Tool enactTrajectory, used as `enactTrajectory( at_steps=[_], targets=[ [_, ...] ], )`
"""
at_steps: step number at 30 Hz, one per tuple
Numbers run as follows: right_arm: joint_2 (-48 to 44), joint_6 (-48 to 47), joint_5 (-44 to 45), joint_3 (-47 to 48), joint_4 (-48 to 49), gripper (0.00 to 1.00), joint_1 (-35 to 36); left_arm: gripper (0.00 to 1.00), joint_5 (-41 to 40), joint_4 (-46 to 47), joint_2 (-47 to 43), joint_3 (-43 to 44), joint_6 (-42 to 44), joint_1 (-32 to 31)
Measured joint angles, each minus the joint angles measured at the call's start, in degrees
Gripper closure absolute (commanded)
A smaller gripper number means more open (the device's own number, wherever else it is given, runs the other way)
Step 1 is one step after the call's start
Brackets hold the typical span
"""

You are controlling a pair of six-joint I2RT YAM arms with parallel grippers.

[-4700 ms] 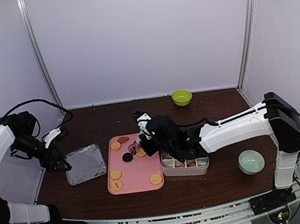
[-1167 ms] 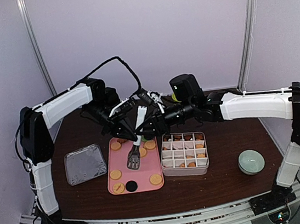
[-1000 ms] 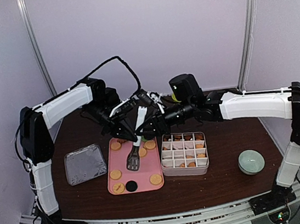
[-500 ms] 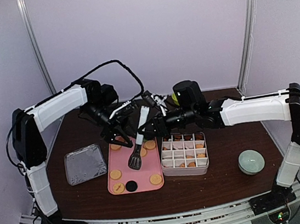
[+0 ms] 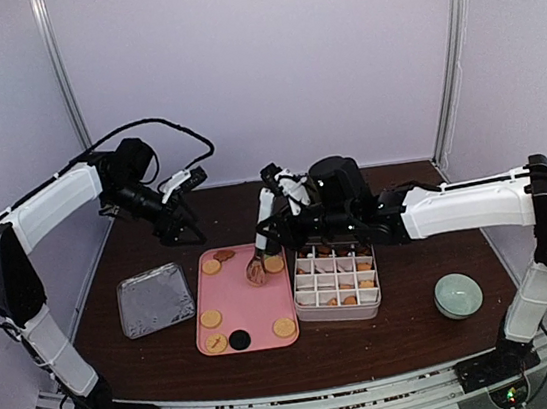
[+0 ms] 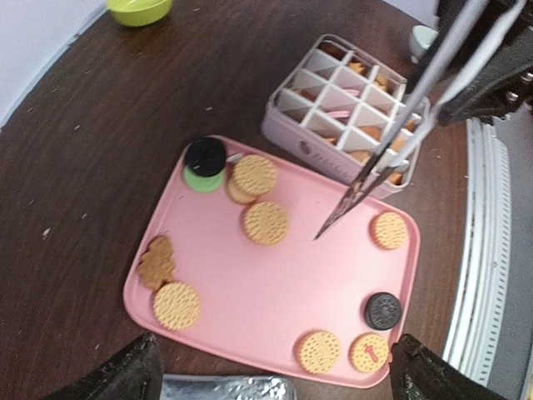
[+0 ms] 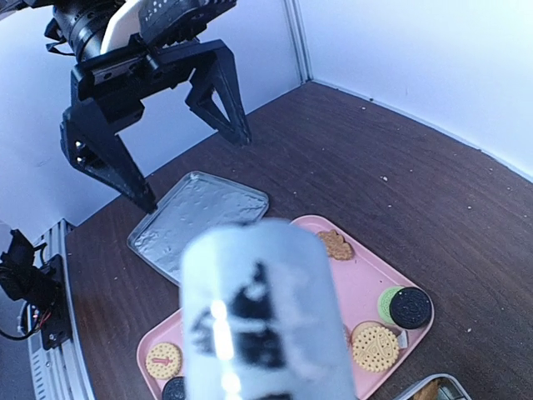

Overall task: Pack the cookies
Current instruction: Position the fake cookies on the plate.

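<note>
Grasping the slotted spatula (image 6: 354, 190) in the right gripper (image 5: 278, 196) — fingers themselves blotted out in its wrist view by the blurred handle. Released and spread wide at the left gripper (image 7: 194, 169). Cookies (image 6: 266, 222) on the pink tray (image 6: 250, 287), others half-hidden among the box (image 6: 291, 137) dividers.

No words or numbers can be read anywhere; one tan cookie (image 6: 369, 352) at the near edge of the pink tray (image 6: 250, 292) bears a small red mark, too blurred to make out.
</note>
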Motion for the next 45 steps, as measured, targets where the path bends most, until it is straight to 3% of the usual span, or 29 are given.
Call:
enactTrajectory(
  at_steps=[8, 17, 26, 36, 45],
  targets=[
    [3.9, -1.7, 15.1, 1.0, 3.5, 0.75, 5.9, 0.02, -10.3, 3.9, -6.8, -6.2, -3.9, 3.4],
    [8.8, -1.7, 24.7, 3.1, 7.2, 0.71, 7.2, 0.02, -15.5, 4.5, -11.1, -11.2, -5.6, 5.2],
    [11.5, -1.7, 27.4, 5.2, 9.0, 0.66, 7.1, 0.02, -17.2, 4.8, -16.0, -13.1, -6.0, 6.7],
    [13.7, -1.8, 28.2, 5.3, 11.0, 0.66, 7.2, 0.02, -17.7, 4.8, -16.3, -13.7, -6.0, 6.8],
    [15.1, -2.1, 28.4, 5.6, 12.7, 0.6, 7.2, 0.02, -17.5, 3.9, -16.3, -13.4, -6.0, 6.8]
  ],
)
